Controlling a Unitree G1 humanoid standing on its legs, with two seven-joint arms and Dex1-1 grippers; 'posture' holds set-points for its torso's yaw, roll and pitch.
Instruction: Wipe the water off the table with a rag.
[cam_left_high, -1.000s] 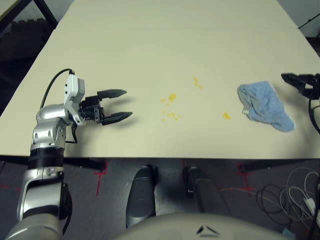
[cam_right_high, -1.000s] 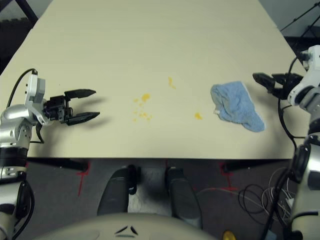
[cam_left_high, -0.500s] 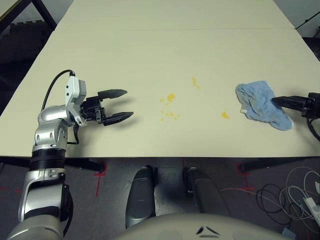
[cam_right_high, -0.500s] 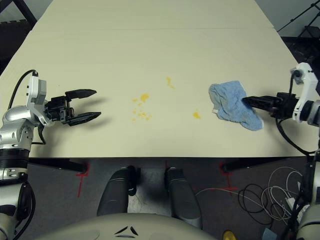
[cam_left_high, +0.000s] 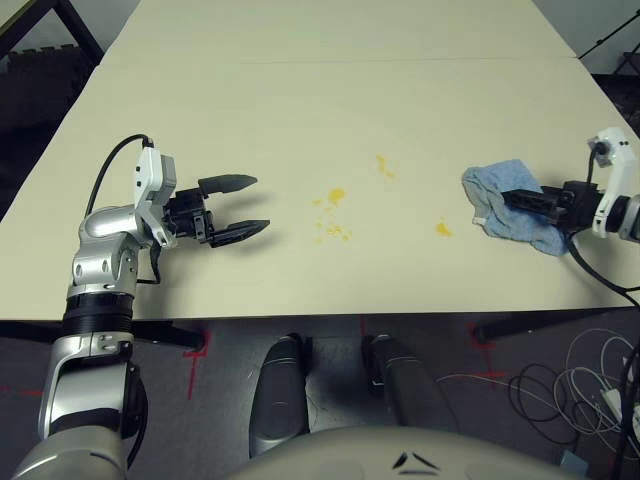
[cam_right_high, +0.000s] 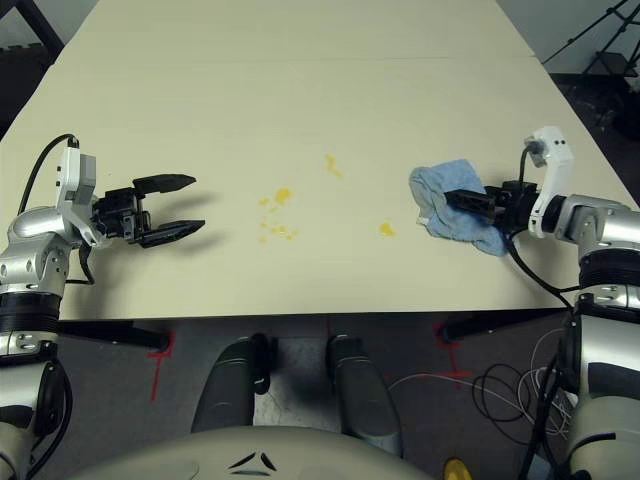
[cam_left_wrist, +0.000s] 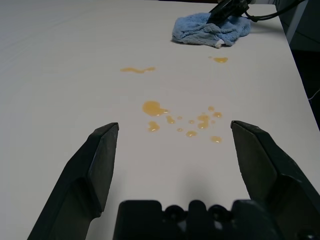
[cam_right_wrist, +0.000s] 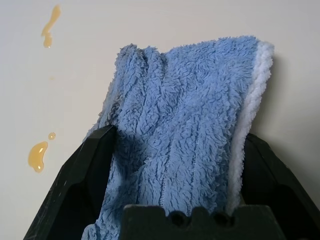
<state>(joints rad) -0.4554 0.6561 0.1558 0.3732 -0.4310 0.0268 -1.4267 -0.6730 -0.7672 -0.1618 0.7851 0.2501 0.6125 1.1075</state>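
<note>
The rag (cam_left_high: 505, 197) lay crumpled on the table (cam_left_high: 330, 90), toward its right side and near the front edge. The right gripper (cam_right_wrist: 170, 175) sat low over it with its fingers (cam_right_wrist: 82, 175) spread wide, one on either side of the cloth; it seemed to press on the rag, though a firm grip could not be made out. The water (cam_left_high: 335, 196) lay in yellow-orange splotches at mid-table, with a streak farther back and a drop just left of the rag. The left gripper (cam_left_high: 245, 205) hovered wide open, well left of the spill, holding nothing.
</note>
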